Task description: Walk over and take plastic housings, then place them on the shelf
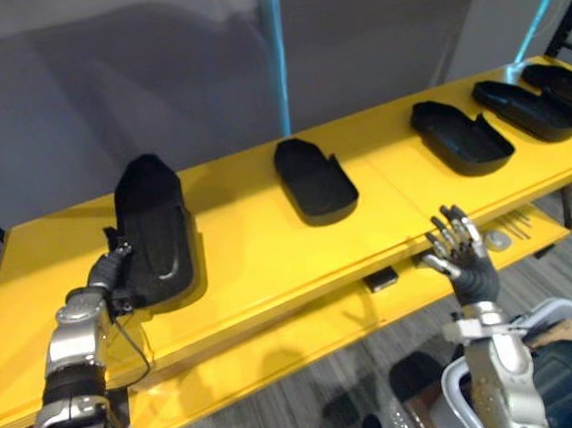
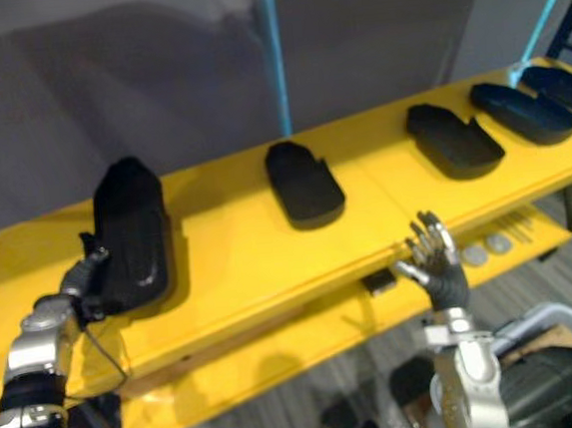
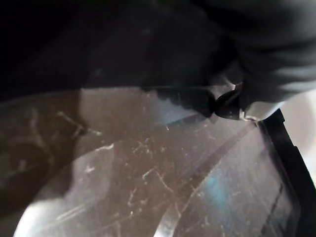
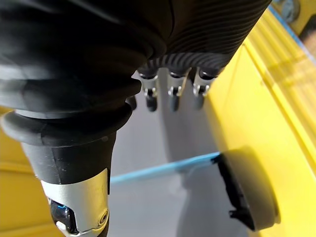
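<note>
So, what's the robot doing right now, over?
Left hand at leftmost housing on yellow shelf, grip unclear. Right hand open, empty. Four more housings alongside, nothing blocking.

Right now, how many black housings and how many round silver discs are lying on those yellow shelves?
Housings: 5
Discs: 2
Total: 7
</note>
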`<state>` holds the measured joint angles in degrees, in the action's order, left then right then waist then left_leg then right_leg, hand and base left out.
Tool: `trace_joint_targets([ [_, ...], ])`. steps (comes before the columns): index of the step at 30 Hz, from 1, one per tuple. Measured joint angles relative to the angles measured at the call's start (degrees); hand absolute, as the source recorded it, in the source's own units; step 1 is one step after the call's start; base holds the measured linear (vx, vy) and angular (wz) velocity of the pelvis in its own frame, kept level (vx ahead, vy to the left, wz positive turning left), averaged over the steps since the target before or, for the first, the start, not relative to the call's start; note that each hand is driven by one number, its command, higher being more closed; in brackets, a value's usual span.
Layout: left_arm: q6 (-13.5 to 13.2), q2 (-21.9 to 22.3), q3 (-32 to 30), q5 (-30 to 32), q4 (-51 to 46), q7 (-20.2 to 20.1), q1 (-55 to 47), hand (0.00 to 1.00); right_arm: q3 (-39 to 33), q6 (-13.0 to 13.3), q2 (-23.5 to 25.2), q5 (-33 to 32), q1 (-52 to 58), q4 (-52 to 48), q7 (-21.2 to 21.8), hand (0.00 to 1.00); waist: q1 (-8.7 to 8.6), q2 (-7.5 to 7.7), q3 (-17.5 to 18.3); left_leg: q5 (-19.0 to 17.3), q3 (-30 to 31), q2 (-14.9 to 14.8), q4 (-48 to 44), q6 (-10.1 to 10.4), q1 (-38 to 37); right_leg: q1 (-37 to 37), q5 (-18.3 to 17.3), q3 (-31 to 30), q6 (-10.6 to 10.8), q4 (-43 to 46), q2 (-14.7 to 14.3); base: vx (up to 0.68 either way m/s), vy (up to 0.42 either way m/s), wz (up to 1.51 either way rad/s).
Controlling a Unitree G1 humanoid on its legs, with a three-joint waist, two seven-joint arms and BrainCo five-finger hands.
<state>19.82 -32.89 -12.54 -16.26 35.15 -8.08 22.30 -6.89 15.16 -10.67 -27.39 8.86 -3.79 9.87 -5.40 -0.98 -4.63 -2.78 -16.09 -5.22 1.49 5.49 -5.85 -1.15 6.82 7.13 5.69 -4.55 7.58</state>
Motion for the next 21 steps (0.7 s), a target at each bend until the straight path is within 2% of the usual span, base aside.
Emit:
trace_joint_targets([
  [6, 0.66, 1.37, -0.25, -3.82, 1.42, 0.43, 0.06, 1.0, 0.59, -0.23, 0.0, 0.07, 0.13, 0.01, -0.65, 0.0, 0.01, -0.09, -0.06, 0.0, 0.06, 0.05, 0.02, 0.0, 0.04, 0.02, 0.0, 0.03, 0.0, -0.01, 0.02, 0.0, 0.0, 0.0],
  [16, 0.63, 1.46, -0.25, -3.39, 2.76, 0.64, 0.8, 1.0, 1.33, -0.41, -0.25, 0.08, 1.38, 0.01, -1.25, 0.0, -0.31, -0.36, -0.22, 0.02, -0.11, 0.17, 0.04, -0.04, -0.02, 0.09, 0.04, -0.55, 0.06, 0.0, 0.08, 0.0, 0.0, 0.0],
  [21, 1.13, 1.38, -0.25, -0.46, 4.97, 0.59, 3.04, 1.0, 1.1, -0.46, -1.05, 0.01, 1.39, 0.0, -1.19, 0.0, -0.57, -0.96, -1.03, 0.03, -0.31, 0.32, 0.11, -0.06, 0.0, 0.26, 0.08, -0.9, 0.11, 0.0, 0.14, 0.0, 0.001, -0.01],
])
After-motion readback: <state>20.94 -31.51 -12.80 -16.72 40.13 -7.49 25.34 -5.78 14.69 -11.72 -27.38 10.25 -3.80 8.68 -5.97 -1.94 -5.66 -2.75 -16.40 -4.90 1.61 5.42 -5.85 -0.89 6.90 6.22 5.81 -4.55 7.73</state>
